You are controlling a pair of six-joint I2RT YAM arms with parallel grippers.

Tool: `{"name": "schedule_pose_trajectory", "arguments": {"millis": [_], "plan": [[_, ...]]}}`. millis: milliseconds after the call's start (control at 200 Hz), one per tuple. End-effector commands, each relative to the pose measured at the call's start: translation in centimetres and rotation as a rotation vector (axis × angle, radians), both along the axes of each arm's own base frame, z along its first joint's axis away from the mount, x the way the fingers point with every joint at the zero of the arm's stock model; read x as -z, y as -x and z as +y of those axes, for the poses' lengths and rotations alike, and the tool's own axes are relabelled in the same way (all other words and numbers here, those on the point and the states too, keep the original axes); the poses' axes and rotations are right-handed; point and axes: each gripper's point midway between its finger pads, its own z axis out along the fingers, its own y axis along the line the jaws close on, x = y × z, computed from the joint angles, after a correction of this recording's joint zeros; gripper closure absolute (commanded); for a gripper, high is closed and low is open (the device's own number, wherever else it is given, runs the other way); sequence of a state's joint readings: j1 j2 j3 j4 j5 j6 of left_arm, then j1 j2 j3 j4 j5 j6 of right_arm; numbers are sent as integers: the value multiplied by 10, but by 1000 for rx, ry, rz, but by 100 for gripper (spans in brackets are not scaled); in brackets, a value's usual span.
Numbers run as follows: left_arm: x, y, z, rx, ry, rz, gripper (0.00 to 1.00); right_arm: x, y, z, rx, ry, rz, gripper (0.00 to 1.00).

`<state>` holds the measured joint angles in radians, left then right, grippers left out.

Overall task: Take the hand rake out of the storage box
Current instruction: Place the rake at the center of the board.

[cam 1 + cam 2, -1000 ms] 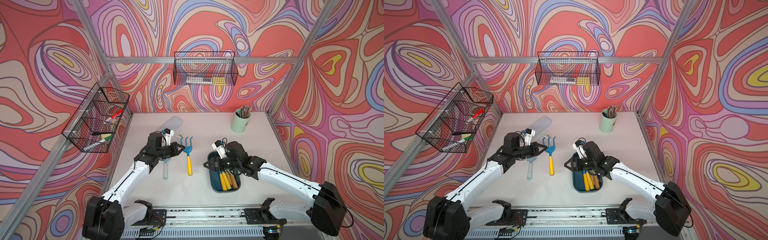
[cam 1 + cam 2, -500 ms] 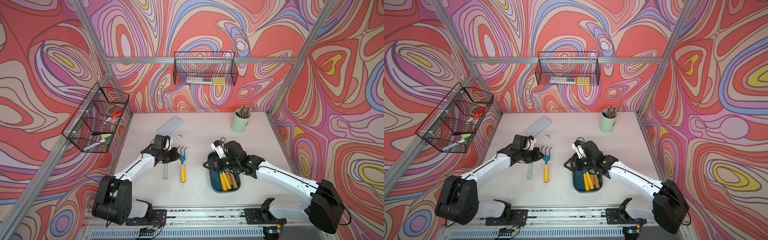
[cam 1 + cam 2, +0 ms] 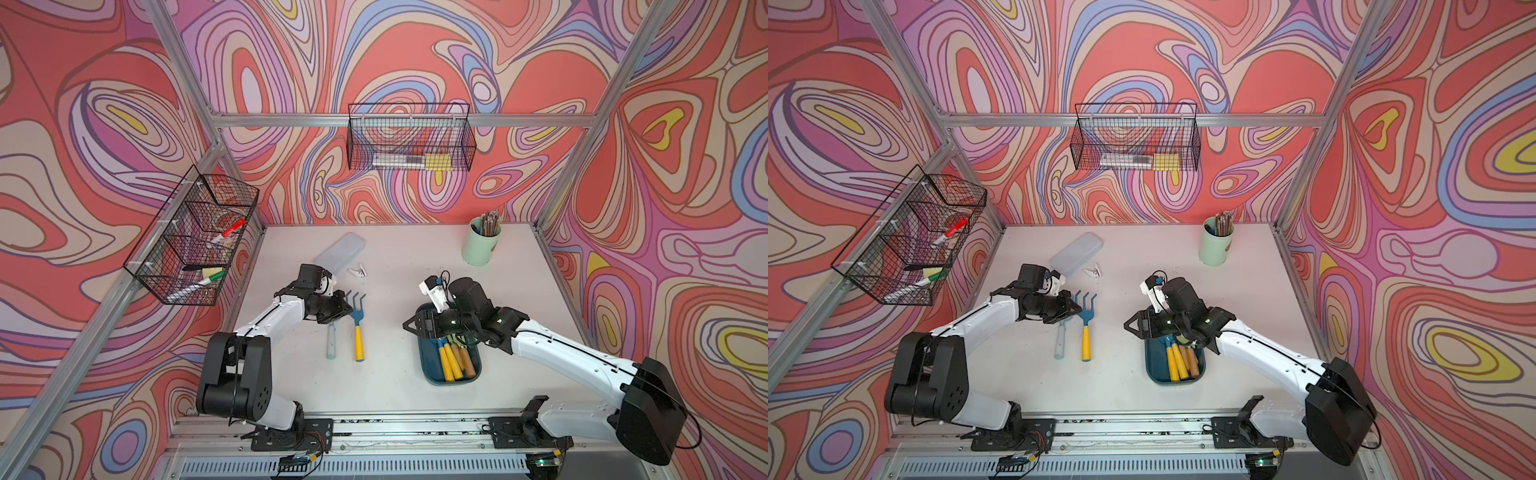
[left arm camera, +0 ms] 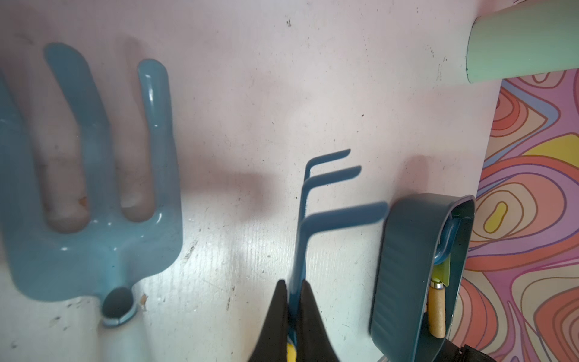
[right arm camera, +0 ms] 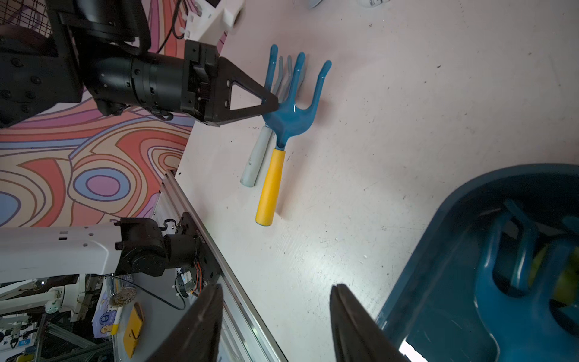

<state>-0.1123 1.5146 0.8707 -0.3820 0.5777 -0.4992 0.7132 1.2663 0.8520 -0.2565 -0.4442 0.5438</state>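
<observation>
The hand rake (image 3: 357, 332) was out of the storage box (image 3: 451, 380), held a little above the table well to the box's left, with its yellow handle pointing toward the near edge and its blue tines toward the far side. The left gripper (image 5: 275, 105) was clenched on the rake's metal part next to the handle. That was probably the chosen spot because the flat blue metal is thin enough for the narrow jaws to pinch firmly, whereas the round handle could roll. The handle appeared to be still a little above the table, so the rake was not yet set down or ready to be let go. Just to its left lay a pale fork (image 3: 331, 345) with a grey handle, nearly parallel to the rake, which left little room there. The right gripper (image 5: 275, 288) stood with its jaws apart and nothing between them, above bare table at the box's far left corner. It had likely been parked there, out of the other arm's way. Several yellow- and wood-handled tools (image 3: 453, 357) lay lengthwise in the box. No brand, label or readable writing showed on the tools, the box or the arms.
</observation>
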Motion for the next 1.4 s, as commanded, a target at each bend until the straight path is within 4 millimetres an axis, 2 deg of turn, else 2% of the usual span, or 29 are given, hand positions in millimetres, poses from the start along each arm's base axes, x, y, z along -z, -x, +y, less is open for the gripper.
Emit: {"name": "schedule_pose_trajectory", "arguments": {"millis": [0,155,616,801,916,1092,1207,1397], "plan": [[0,-1,-7,44,41,6,100,-10,-1,2,-5,-33,-25,44],[11,-3,-5,33,26,29,100,-11,1,1,-4,-36,-23,44],[23,-21,-4,53,30,35,100,-11,5,2,-12,-63,-10,44],[39,-18,2,52,-4,76,100,-11,7,-1,-5,-62,-17,44],[40,-21,3,52,6,80,100,-11,9,-2,-5,-65,-14,44],[39,-18,8,68,-30,94,87,-10,9,-4,2,-64,-17,44],[41,-17,11,62,-37,101,85,-11,9,-3,-1,-69,-16,44],[57,-15,11,53,-10,142,83,-16,9,0,-12,-76,-15,44]]}}
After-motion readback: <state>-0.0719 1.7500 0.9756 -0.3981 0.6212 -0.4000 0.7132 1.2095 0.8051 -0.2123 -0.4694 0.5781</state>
